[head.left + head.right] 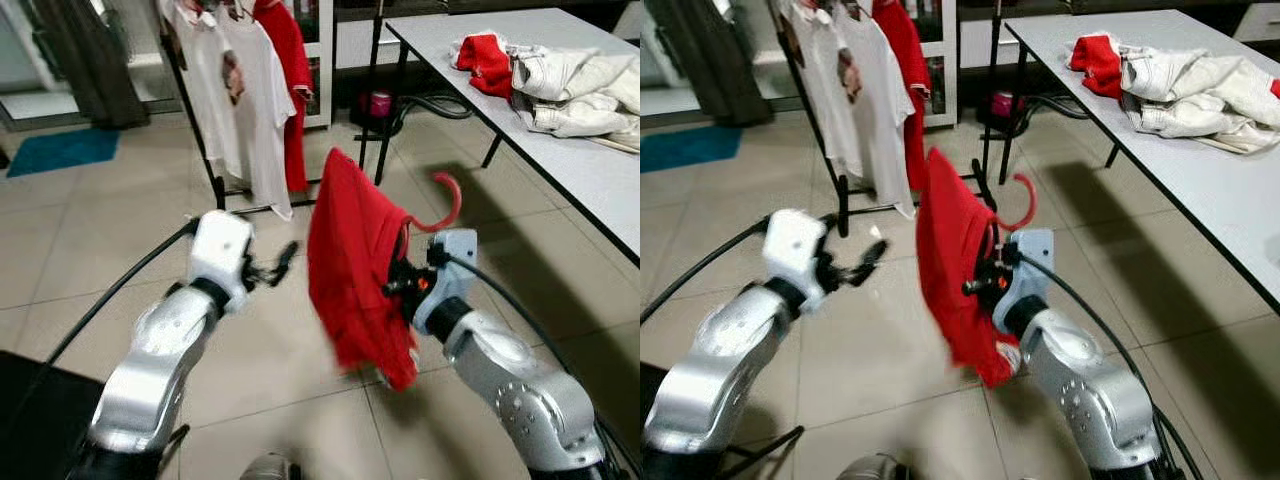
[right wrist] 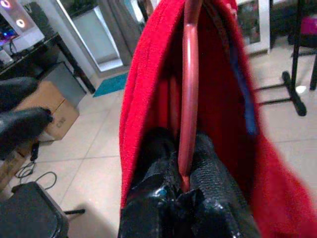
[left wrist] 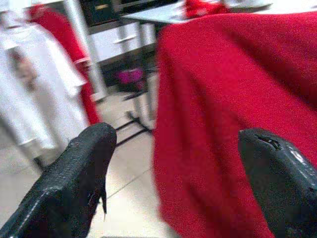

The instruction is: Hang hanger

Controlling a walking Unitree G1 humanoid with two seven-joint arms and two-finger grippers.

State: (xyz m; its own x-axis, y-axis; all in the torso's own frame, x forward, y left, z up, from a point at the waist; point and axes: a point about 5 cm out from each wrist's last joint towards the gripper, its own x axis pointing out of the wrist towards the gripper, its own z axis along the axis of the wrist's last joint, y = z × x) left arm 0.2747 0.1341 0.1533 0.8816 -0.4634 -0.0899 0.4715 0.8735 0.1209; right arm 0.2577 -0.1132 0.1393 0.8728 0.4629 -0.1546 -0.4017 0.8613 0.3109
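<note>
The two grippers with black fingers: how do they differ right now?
The right gripper has its jaws shut on the red plastic hanger carrying a red cloth garment; the left gripper is open and holds nothing. The right sits at the garment's right edge, the left beside it. Both are raised.

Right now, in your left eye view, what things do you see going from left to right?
blue mat → left gripper → red shirt on its red hanger, held by the right gripper → table with clothes pile
</note>
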